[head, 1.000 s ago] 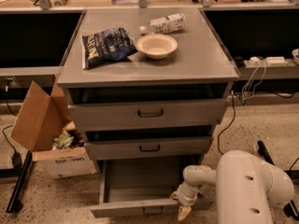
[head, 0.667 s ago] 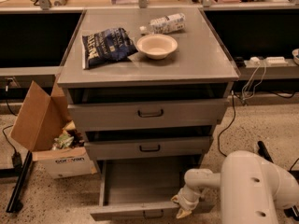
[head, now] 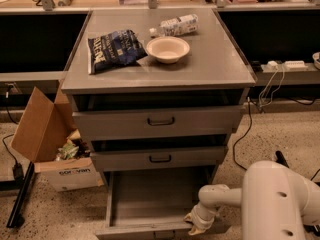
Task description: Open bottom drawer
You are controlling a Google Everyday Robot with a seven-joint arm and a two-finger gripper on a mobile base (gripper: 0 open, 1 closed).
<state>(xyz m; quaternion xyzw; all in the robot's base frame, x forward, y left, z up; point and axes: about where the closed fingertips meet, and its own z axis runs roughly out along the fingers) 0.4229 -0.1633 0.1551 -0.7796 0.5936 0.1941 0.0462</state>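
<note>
The bottom drawer point(head: 150, 194) of the grey metal cabinet stands pulled far out, its inside bare. Its slim front panel point(head: 130, 231) lies at the lower edge of the camera view, with the small black handle point(head: 164, 234) just showing. My gripper point(head: 196, 225) is low at the drawer's front right corner, against the front panel, at the end of my white arm point(head: 272, 204). The medium drawer point(head: 160, 158) and the tall drawer point(head: 160, 122) above are slightly ajar.
On the cabinet top point(head: 220, 59) lie a dark chip bag point(head: 114, 49), a white bowl point(head: 167, 49) and a plastic bottle point(head: 176, 25) on its side. An open cardboard box point(head: 50, 144) with rubbish stands on the floor to the left. Cables point(head: 260, 99) hang at the right.
The drawer has come a little further out toward the camera. My gripper and arm have moved back with its front panel.
</note>
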